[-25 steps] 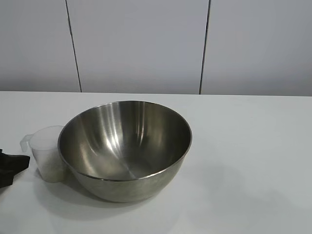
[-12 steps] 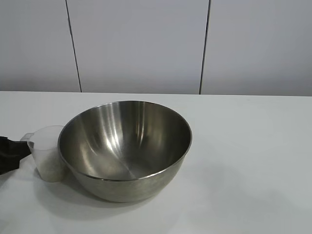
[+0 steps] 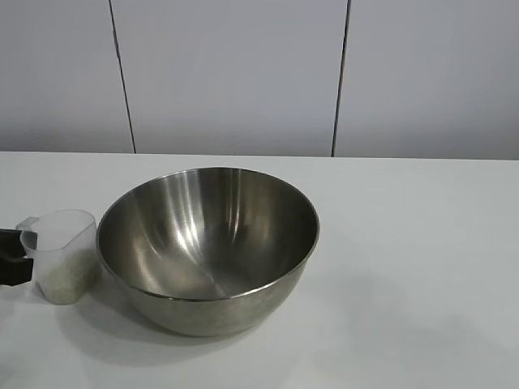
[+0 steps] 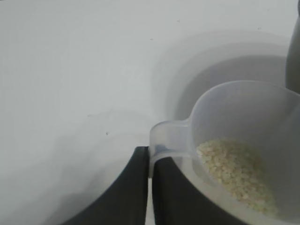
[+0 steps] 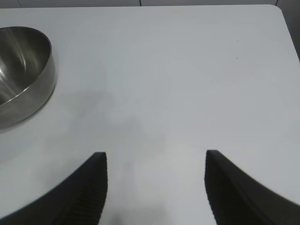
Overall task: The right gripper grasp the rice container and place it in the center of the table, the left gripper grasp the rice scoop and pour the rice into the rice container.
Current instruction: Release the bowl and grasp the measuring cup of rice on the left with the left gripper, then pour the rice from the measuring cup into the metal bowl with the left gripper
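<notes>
Both fingers of left gripper (image 4: 149, 187) clamped on cup (image 3: 63, 255) handle tab, near table's (image 3: 422, 243) left edge beside bowl (image 3: 208, 247), ready to pour rice (image 4: 236, 173). Right gripper (image 5: 155, 187) parked, fingers apart.

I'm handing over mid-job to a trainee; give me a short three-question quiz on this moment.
1. True or false: the left claw is shut on the cup's tab.
2. What lies in the cup: A water, B rice, C nothing?
3. On which side of the bowl does the cup stand in the exterior view?

Key: 1 true. 2 B. 3 left; whether they touch, I cannot tell.
</notes>
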`<action>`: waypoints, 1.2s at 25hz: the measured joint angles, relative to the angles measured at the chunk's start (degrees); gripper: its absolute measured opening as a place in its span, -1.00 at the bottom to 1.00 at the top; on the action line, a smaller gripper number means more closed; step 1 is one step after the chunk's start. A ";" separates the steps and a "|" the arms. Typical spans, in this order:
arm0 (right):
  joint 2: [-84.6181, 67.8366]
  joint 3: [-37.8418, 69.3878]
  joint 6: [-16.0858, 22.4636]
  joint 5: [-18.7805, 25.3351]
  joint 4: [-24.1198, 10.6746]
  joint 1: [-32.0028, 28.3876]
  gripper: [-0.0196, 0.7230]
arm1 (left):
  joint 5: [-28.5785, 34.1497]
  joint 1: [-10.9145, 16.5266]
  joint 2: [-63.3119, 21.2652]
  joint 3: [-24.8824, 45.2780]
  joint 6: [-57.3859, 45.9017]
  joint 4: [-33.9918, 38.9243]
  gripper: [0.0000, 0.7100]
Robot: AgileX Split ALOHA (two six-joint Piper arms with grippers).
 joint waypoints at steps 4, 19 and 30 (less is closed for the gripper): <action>0.00 0.00 0.00 0.00 0.00 0.00 0.19 | 0.11 0.00 -6.48 0.00 1.46 0.29 -0.97; 0.00 0.00 0.00 0.00 0.00 0.00 0.19 | 34.33 -23.89 -37.65 -8.22 37.78 -3.68 -0.97; 0.00 0.00 0.00 0.06 0.00 0.00 0.19 | 38.61 -38.63 -33.04 -15.03 104.11 -27.47 -0.97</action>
